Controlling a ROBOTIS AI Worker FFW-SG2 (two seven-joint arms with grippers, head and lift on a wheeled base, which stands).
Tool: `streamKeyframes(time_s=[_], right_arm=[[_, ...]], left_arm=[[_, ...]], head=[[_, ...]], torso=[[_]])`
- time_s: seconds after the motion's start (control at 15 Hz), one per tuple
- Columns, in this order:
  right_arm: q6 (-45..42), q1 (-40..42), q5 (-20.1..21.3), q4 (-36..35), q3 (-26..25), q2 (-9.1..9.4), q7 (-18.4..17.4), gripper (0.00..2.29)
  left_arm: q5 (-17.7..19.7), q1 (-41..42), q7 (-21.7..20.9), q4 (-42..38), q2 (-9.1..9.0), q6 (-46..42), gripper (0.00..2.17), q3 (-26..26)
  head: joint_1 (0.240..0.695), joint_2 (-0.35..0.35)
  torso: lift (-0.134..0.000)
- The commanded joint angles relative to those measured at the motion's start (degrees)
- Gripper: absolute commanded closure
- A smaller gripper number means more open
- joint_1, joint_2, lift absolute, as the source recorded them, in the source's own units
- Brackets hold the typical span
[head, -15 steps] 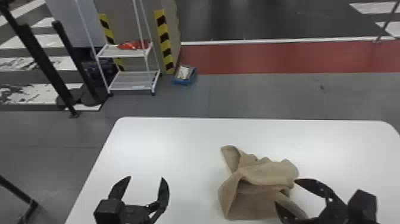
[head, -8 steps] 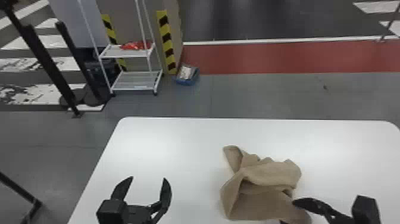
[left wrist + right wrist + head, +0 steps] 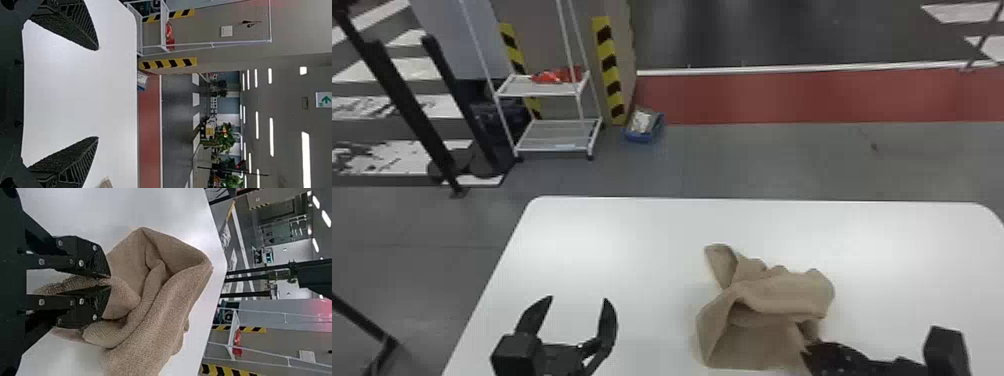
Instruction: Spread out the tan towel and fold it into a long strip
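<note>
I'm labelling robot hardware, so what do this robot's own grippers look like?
Both are black. The left gripper has tapering, pointed fingers with ribbed sides and rough-textured inner faces; the right gripper has blocky links dotted with round silver screws.

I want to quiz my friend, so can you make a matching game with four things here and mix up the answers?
1. Towel
2. Left gripper
3. Right gripper
4. White rack

A. standing on the floor beyond the table
B. pinching the towel
C. tan and bunched up
D. open and empty

Pairs: 1-C, 2-D, 3-B, 4-A
</note>
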Motion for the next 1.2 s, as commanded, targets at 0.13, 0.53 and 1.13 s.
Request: streamKeyframes(time_s=[0.13, 0.53, 1.13], right_arm=[[-7.0, 0.3, -18.2, 0.3, -4.8, 0.05, 8.4, 2.13], [-7.5, -1.9, -50.7, 2.6, -10.8, 0.05, 10.3, 2.13], [11.9, -13.5, -65.2, 13.9, 4.1, 0.05, 12.5, 2.13]], left_arm=[[0.1, 0.1, 0.0, 0.0, 0.0, 0.0, 0.07, 0.1], [0.1, 0.1, 0.0, 0.0, 0.0, 0.0, 0.07, 0.1], [0.1, -0.1, -0.2, 0.2, 0.0, 0.0, 0.07, 0.1]], head=[[0.695, 0.125], [0.695, 0.031], [0.695, 0.07]], torso=[[0.0], [0.0], [0.0]])
